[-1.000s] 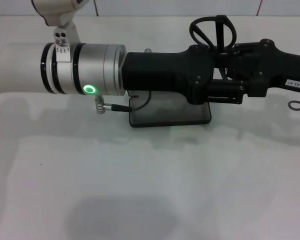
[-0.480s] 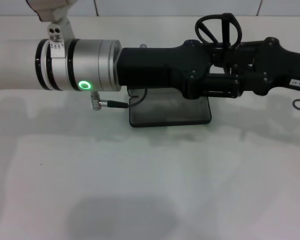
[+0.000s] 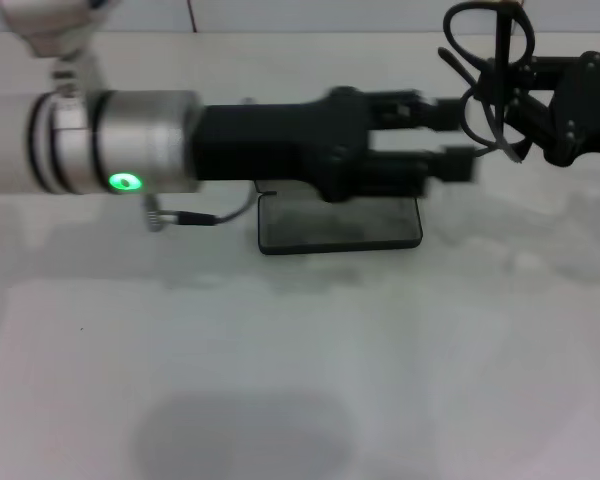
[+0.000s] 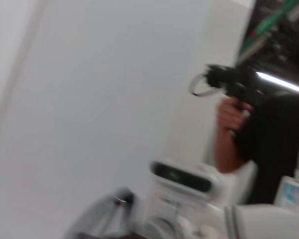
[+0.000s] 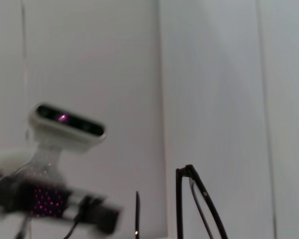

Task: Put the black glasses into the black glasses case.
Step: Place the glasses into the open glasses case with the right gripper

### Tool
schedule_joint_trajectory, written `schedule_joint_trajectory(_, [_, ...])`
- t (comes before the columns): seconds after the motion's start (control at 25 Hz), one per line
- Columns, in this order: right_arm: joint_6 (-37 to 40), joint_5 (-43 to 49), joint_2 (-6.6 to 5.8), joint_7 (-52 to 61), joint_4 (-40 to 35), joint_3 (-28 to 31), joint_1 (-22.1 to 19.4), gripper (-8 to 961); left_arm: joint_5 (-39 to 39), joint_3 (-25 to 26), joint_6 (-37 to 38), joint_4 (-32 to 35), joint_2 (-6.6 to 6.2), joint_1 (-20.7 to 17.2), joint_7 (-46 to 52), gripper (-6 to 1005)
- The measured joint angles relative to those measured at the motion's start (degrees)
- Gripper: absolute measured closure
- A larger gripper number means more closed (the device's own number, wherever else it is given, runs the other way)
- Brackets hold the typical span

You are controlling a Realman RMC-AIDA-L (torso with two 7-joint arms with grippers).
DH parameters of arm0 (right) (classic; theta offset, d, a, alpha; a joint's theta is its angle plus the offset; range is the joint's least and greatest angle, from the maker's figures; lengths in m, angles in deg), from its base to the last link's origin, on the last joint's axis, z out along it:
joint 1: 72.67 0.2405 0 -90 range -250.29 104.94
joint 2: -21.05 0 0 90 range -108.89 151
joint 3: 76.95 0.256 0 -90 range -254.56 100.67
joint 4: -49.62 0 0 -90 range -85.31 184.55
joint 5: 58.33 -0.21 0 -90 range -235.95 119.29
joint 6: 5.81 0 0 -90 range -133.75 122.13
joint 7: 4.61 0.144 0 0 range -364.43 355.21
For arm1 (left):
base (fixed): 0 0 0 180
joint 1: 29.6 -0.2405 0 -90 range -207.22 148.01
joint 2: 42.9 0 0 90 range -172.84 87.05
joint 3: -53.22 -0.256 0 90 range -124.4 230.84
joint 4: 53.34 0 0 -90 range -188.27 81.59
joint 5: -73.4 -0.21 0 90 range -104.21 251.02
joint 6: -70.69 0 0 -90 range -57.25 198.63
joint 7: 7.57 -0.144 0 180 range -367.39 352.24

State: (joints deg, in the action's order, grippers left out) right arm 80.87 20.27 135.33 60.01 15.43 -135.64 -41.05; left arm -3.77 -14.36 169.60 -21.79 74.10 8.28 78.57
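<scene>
**Glasses held aloft by right arm; case open on table**

The table [image 3: 300,380] is a pale surface carrying the case near its far middle. The left arm [image 3: 230,150] lies horizontally across the scene from the left, above the case and hiding the case's far part. Its position suggests a hand-over with the right arm, not a reach toward the table.

The left gripper [image 3: 448,142] points right, jaws spread with a clear gap between the two fingers and nothing between them.

The right gripper [image 3: 525,105] enters from the far right, jaws pinching the black glasses [image 3: 488,60]. The glasses are off the table, standing above the gripper, well to the right of the case. The right wrist view shows the frame [image 5: 197,204] rising upright from the grip.

The black glasses case [image 3: 340,222] lies flat, lid open, grey lining exposed to receive the glasses. Judgement: placement is not yet done; the glasses must come down and left into the tray.
</scene>
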Motion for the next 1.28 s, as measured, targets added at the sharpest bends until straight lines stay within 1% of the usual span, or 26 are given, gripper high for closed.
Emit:
schedule_joint_trajectory(0.04, [-0.1, 0.9, 0.15, 0.0, -1.2, -0.4, -0.3, 842, -0.1, 1.3, -0.3, 0.0, -0.16, -0.8, -0.3, 307])
schedule_joint_trajectory(0.08, [-0.5, 2.2, 0.38, 0.0, -2.6, -1.2, -0.5, 842, -0.4, 4.0, -1.4, -0.2, -0.46, -2.4, -0.9, 307])
schedule_joint_trajectory(0.2, [-3.4, 7.3, 1.6, 0.4, -7.3, -4.9, -1.1, 841, -0.6, 10.4, -4.9, -0.5, -0.78, -5.9, -3.1, 307])
schedule_joint_trajectory(0.24, [-5.1, 8.0, 1.86, 0.6, -8.8, -7.2, -1.4, 841, -0.6, 13.0, -6.5, -0.4, -0.74, -7.1, -4.4, 307])
schedule_joint_trajectory(0.32, [-8.3, 8.2, 1.91, 1.0, -11.0, -11.7, -2.0, 841, -0.3, 17.6, -9.1, -0.2, -0.38, -9.1, -6.7, 307])
schedule_joint_trajectory(0.36, [-10.2, 8.1, 1.9, 1.3, -12.2, -14.0, -2.2, 841, -0.2, 19.3, -10.2, -0.2, -0.23, -9.8, -7.5, 307])
schedule_joint_trajectory(0.44, [-16.7, 8.1, 1.89, 3.1, -15.7, -20.9, -2.8, 841, -0.3, 21.9, -12.8, -0.4, -0.05, -10.5, -8.6, 307])
schedule_joint_trajectory(0.48, [-19.7, 8.1, 1.9, 3.8, -17.3, -23.9, -3.1, 841, -0.4, 22.1, -13.8, -0.5, -0.02, -10.6, -8.8, 307])
schedule_joint_trajectory(0.56, [-28.5, 8.5, 1.85, 5.2, -21.5, -31.1, -4.4, 841, -0.7, 22.3, -15.7, -0.7, 0.18, -10.7, -9.3, 307])
schedule_joint_trajectory(0.6, [-32.1, 8.7, 1.82, 5.5, -23.3, -34.4, -5.1, 841, -1.5, 22.2, -17.3, -0.8, 0.57, -10.3, -10.0, 307])
schedule_joint_trajectory(0.76, [-43.9, 8.9, 1.76, 5.9, -27.6, -43.3, -6.2, 842, -3.0, 22.2, -18.9, -0.9, 0.72, -9.5, -10.0, 307])
schedule_joint_trajectory(1.0, [-57.0, 11.1, 1.86, 5.9, -29.1, -51.4, -6.9, 842, -4.8, 22.3, -19.9, -1.4, 0.59, -6.7, -9.5, 307])
schedule_joint_trajectory(1.16, [-65.2, 12.2, 1.89, 5.7, -29.2, -57.0, -6.8, 842, -4.9, 22.3, -20.1, -1.4, 0.04, -5.8, -9.0, 307])
schedule_joint_trajectory(1.28, [-69.6, 12.5, 1.91, 5.6, -29.3, -59.9, -6.5, 842, -5.0, 22.3, -20.3, -1.4, -0.16, -5.4, -8.5, 307])
